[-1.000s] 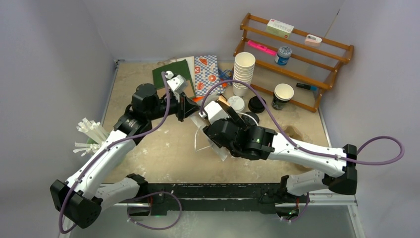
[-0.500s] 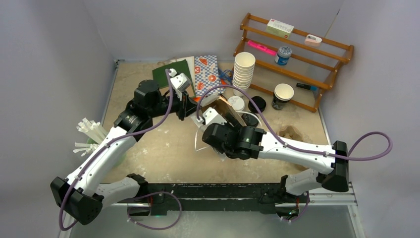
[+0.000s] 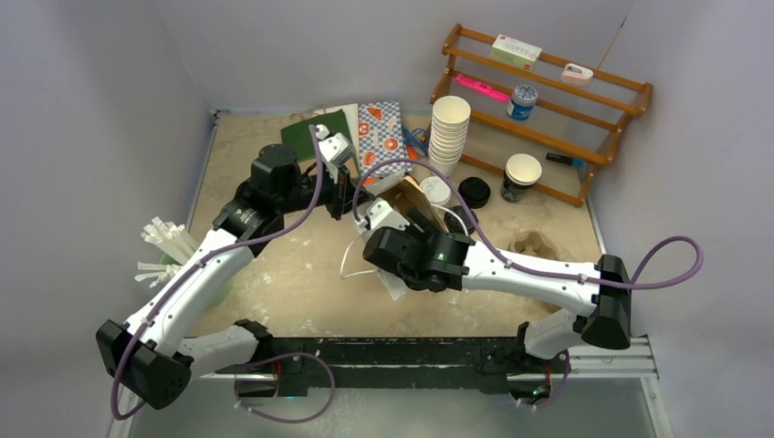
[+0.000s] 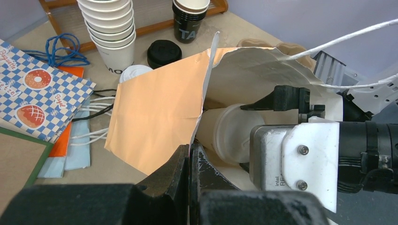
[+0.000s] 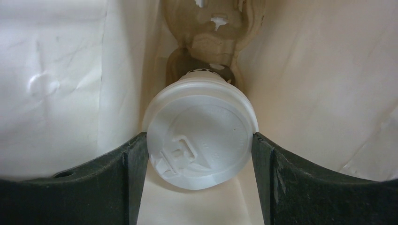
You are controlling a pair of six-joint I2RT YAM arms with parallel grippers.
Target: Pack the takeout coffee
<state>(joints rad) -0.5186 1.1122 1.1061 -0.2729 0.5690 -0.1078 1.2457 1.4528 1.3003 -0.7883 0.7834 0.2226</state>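
Right wrist view: right gripper [image 5: 199, 146] is grasping the white-lidded cup [image 5: 202, 117], one finger pressing each side of the lid, down between the white inner walls of the paper bag [image 5: 61, 70]. Compared with a second ago, the right arm is reaching further down into the bag. Left gripper [image 4: 190, 157] is staying clenched on the bag's edge, wrist shifted slightly right. Farther back, the black cup [image 3: 474, 192] is standing unmoved on the table [image 3: 274, 274], near the stack of white cups [image 3: 447, 135].

Overhead, two wrist close-ups, bag [image 4: 155, 108] shared
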